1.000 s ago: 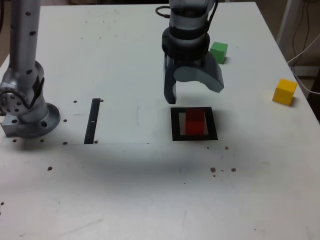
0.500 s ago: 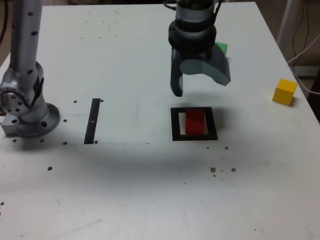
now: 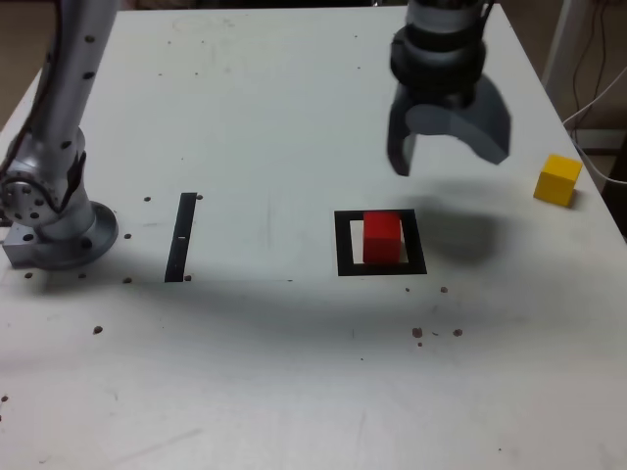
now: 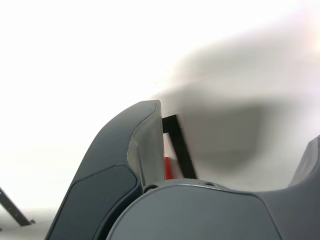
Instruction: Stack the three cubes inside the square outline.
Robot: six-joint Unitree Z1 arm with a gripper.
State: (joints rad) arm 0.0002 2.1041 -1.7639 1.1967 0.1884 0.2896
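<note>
Yellow is likely your next pick, so keep the empty jaws (image 3: 449, 166) spread and square them over that cube (image 3: 557, 180) (out on the exterior view's right), well clear of the red cube (image 3: 382, 238) inside the outline (image 3: 345, 257).

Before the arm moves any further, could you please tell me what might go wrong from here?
The open gripper hides any green cube from the exterior view, so one behind it could get bumped. The yellow cube sits near the table's edge, and a careless nudge might send it off. The red cube stands loose inside the square outline; a poor placement could shift it.
</note>
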